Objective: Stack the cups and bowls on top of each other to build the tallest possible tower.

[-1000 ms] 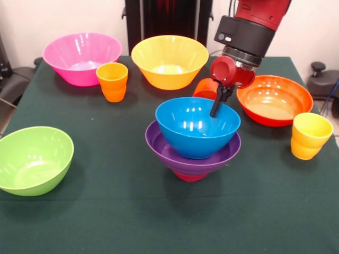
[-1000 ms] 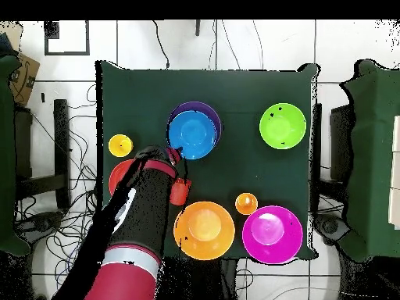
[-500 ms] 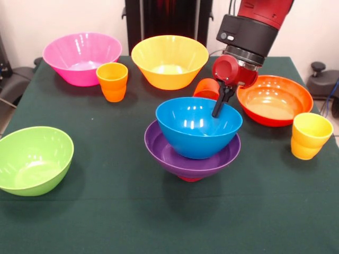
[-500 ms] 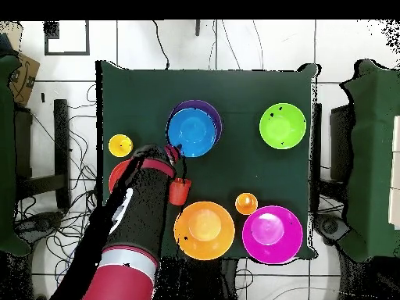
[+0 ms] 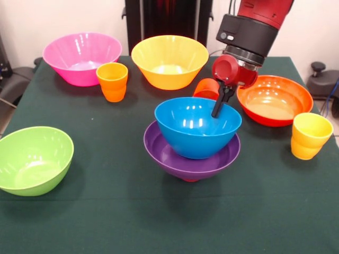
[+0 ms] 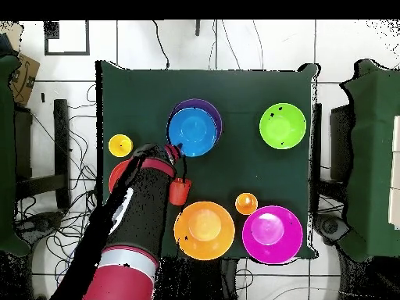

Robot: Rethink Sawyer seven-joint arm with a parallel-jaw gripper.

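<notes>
the blue bowl and purple bowl have risen slightly with the gripper.

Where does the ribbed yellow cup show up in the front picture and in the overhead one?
Front view: the yellow cup stands at the right edge of the table, just in front of the orange-red bowl.
Overhead view: the yellow cup sits near the table's left edge, just above the arm.
Shared landmark: the blue bowl nested in the purple bowl, seen from above at.
</notes>
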